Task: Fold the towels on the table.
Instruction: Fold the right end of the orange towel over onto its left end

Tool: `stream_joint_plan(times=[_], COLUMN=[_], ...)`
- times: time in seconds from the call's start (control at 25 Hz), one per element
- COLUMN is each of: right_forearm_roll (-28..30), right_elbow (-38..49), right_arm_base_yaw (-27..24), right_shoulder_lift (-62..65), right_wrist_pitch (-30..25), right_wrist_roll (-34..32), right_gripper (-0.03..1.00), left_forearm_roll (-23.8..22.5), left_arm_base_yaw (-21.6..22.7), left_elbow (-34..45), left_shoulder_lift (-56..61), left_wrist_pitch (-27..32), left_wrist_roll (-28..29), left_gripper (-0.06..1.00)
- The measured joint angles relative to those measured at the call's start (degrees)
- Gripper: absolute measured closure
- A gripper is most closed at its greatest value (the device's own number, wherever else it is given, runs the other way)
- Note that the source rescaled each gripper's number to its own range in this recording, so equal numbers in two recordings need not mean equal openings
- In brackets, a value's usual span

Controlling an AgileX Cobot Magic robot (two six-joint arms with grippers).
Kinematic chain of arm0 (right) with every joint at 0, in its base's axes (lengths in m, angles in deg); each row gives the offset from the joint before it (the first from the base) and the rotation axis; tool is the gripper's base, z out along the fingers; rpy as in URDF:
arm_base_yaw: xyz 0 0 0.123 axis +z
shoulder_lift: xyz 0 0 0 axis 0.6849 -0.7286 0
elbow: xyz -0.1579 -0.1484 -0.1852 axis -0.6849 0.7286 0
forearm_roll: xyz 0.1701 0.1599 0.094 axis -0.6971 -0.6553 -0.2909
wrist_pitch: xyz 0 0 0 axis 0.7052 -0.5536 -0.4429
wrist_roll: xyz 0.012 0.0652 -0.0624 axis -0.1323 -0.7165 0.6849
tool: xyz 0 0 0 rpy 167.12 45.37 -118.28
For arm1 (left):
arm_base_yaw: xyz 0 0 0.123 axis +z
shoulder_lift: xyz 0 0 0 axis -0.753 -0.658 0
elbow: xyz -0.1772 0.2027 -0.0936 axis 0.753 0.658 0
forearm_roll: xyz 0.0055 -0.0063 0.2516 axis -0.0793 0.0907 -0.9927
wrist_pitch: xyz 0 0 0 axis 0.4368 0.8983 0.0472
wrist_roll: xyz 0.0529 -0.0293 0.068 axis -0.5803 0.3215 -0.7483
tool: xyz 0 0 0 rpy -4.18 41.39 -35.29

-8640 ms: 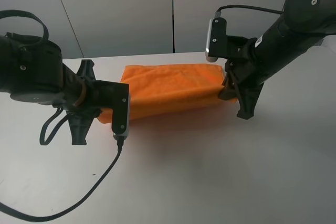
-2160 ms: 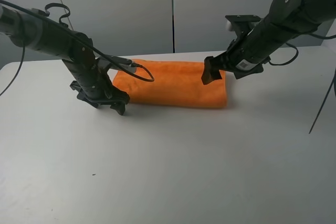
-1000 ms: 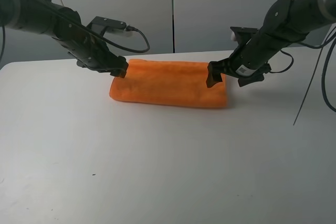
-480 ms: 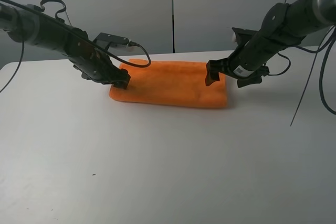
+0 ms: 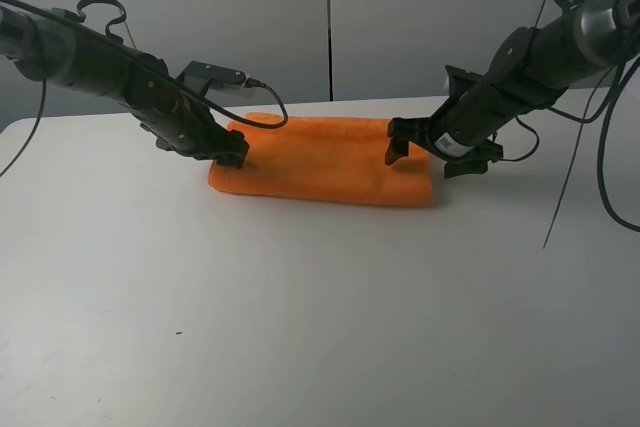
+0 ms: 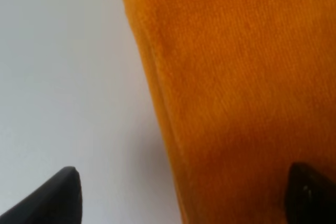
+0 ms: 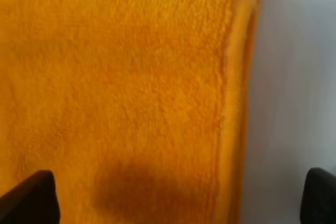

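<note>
The orange towel [image 5: 320, 162] lies folded in a long rectangle at the back middle of the white table [image 5: 320, 327]. My left gripper [image 5: 228, 150] hovers low over the towel's left end. In the left wrist view it is open [image 6: 184, 198], one fingertip [image 6: 58, 198] over bare table [image 6: 63, 77] and the other over the towel [image 6: 236, 77]. My right gripper [image 5: 422, 157] is over the towel's right end. In the right wrist view it is open [image 7: 176, 198] and straddles the folded edge of the towel [image 7: 121, 77]. Neither gripper holds anything. A white label shows on my right wrist.
Grey wall panels [image 5: 330, 17] stand behind the table. Black cables [image 5: 575, 167] hang from both arms near the back corners. A tiny dark speck [image 5: 179, 332] lies on the table in front.
Since a second ago my left gripper has stayed still over the towel's left end. My right gripper has shifted slightly at the right end. The towel has not moved.
</note>
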Motion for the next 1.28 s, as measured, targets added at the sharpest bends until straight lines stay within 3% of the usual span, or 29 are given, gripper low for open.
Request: stream_joint_plan(times=[0.2,0.44,0.6,0.84,0.88,0.92,0.96,1.04,1.08,1.28], right_forearm_roll=[-16.2,-33.3,-38.5,-41.1,-41.1,-41.1,-41.1,-40.5,-39.9,-36.3], right_elbow=[-0.4,-0.4,-0.2,-0.2,-0.2,-0.2,-0.2,-0.2,-0.2,-0.2], right_arm_base_yaw=[0.0,-0.1,-0.1,-0.1,-0.1,-0.1,-0.1,-0.1,-0.1,-0.1], right_shoulder_lift=[-1.0,-1.9,-2.4,-2.6,-2.6,-2.6,-2.6,-2.6,-2.6,-2.6], right_wrist_pitch=[-0.2,-4.9,-7.7,-8.6,-8.6,-8.6,-8.6,-8.6,-8.7,-9.4], right_wrist_roll=[12.0,26.2,31.2,35.5,35.7,35.8,35.9,36.1,36.1,36.1], right_gripper=[-0.03,-0.03,-0.03,-0.02,0.05,0.19,0.37,0.85,0.91,0.92], left_forearm_roll=[0.0,0.0,0.0,0.0,0.0,0.0,0.0,0.0,0.0,0.0], left_arm_base_yaw=[0.0,0.0,0.0,0.0,0.0,0.0,0.0,0.0,0.0,0.0], left_elbow=[0.0,0.0,0.0,0.0,0.0,0.0,0.0,0.0,0.0,-0.1], left_shoulder_lift=[0.0,0.0,0.0,0.0,0.0,0.0,0.0,0.0,0.0,0.0], left_wrist_pitch=[0.3,0.6,0.6,0.7,0.8,0.9,1.0,1.4,1.9,5.0], left_wrist_roll=[0.0,0.0,0.0,0.0,0.0,0.0,0.0,0.0,-0.1,-0.8], left_gripper=[-0.04,-0.04,-0.04,-0.04,-0.04,-0.04,-0.04,-0.04,-0.04,-0.04])
